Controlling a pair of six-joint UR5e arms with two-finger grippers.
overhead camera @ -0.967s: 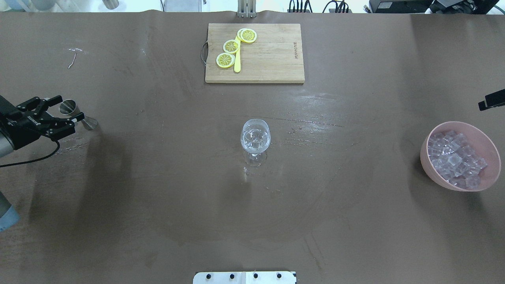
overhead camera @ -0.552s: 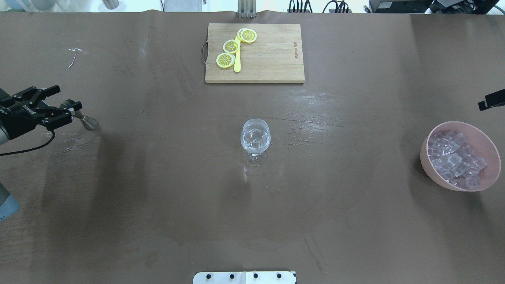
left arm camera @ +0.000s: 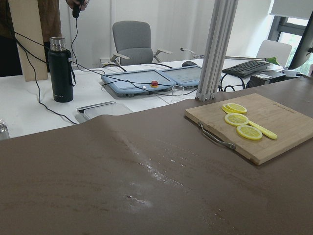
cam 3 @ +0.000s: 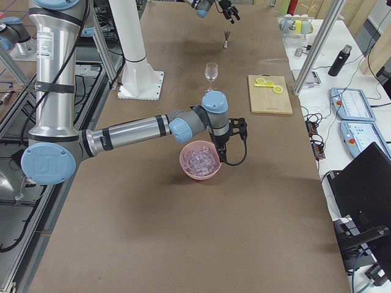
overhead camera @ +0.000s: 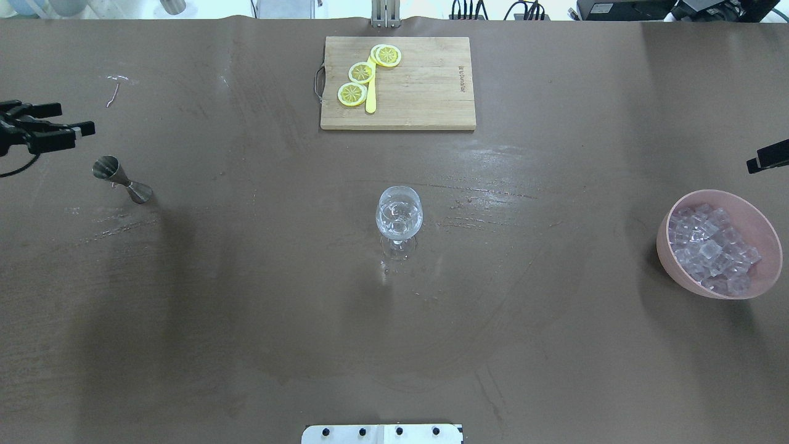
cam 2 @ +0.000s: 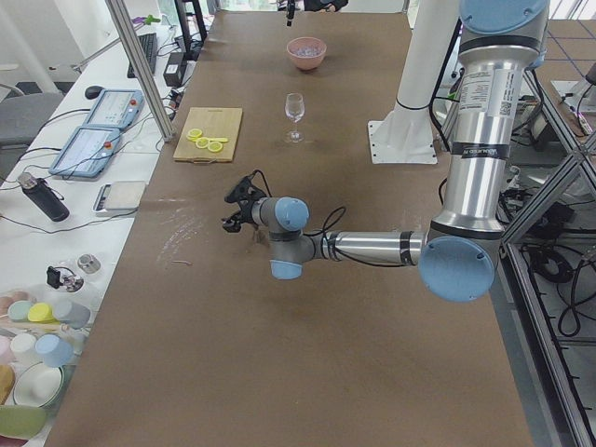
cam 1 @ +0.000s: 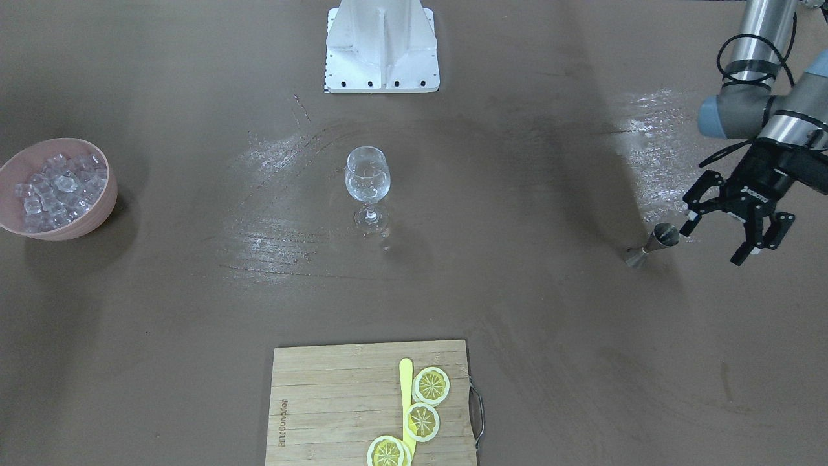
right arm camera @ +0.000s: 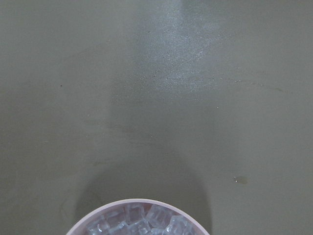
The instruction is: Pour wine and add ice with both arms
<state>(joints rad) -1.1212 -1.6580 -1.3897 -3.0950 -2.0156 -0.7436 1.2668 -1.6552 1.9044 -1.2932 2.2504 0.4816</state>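
Left gripper (cam 1: 729, 233) hangs wide open and empty near the upright jigger (cam 1: 652, 244) (set down, so the pour looks done). Ice (overhead camera: 712, 250) sits in the pink bowl (overhead camera: 667, 256) on the right arm's side. Right gripper (cam 3: 220, 155) hovers beside the rim, likely to pick; it's wide open.

clear ice (overhead camera: 709, 250), pink bowl (overhead camera: 662, 246)

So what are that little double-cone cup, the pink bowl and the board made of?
The jigger looks like polished steel: silvery, mirror-like glints. The pink bowl seems matte plastic: even colour, no shine. The cutting board is wood or bamboo: pale strips, visible grain.
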